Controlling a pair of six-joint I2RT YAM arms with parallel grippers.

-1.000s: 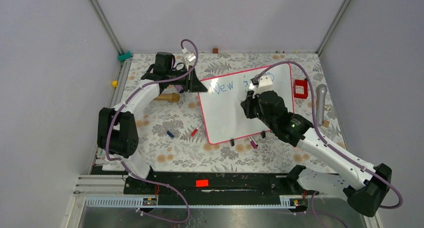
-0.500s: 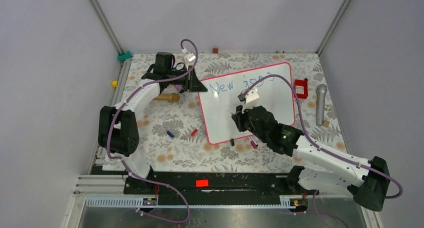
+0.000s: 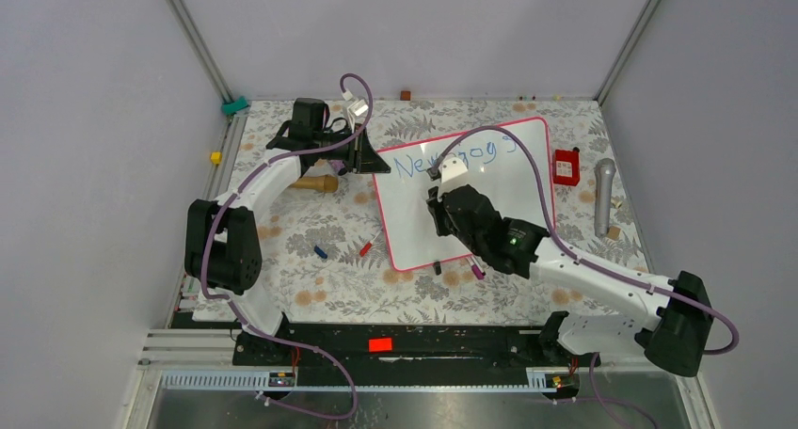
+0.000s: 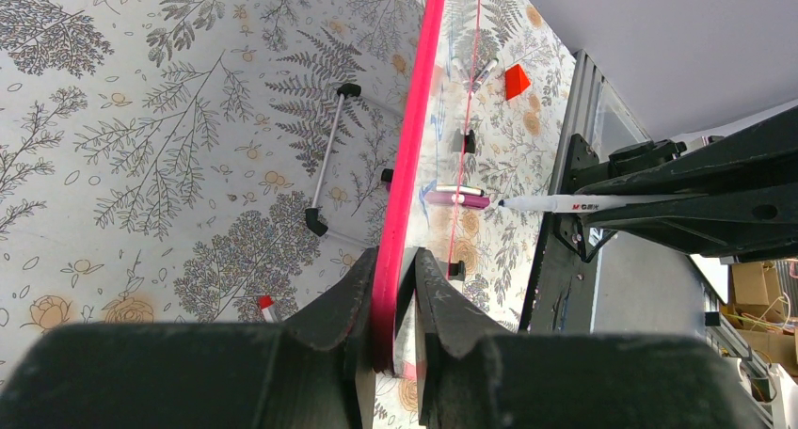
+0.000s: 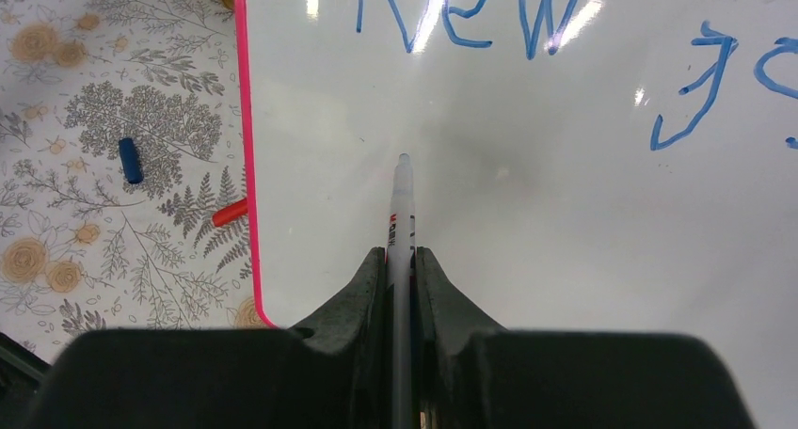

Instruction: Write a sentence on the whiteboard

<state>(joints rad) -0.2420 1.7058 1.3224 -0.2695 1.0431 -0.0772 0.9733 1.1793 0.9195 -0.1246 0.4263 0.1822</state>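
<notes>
The whiteboard (image 3: 518,180), glossy white with a pink-red frame, lies tilted on the floral table. The sentence (image 3: 414,164) on it is blue writing reading "New" and "jogs" along the top; it also shows in the right wrist view (image 5: 470,15). My left gripper (image 3: 369,159) is shut on the whiteboard's far left corner, its frame (image 4: 405,222) pinched between the fingers. My right gripper (image 3: 436,206) is shut on a white marker (image 5: 402,213). The marker tip hovers at the board's left part, below "New".
A red box (image 3: 566,166) and a grey microphone (image 3: 603,194) lie right of the board. A wooden piece (image 3: 317,183) lies left of it. A blue cap (image 3: 320,252) and a red cap (image 3: 365,248) lie near the board's left edge. Markers (image 3: 477,271) lie below its lower edge.
My right gripper has moved left and down across the board with the marker, from under "jogs" to under "New". The left gripper has not moved.
</notes>
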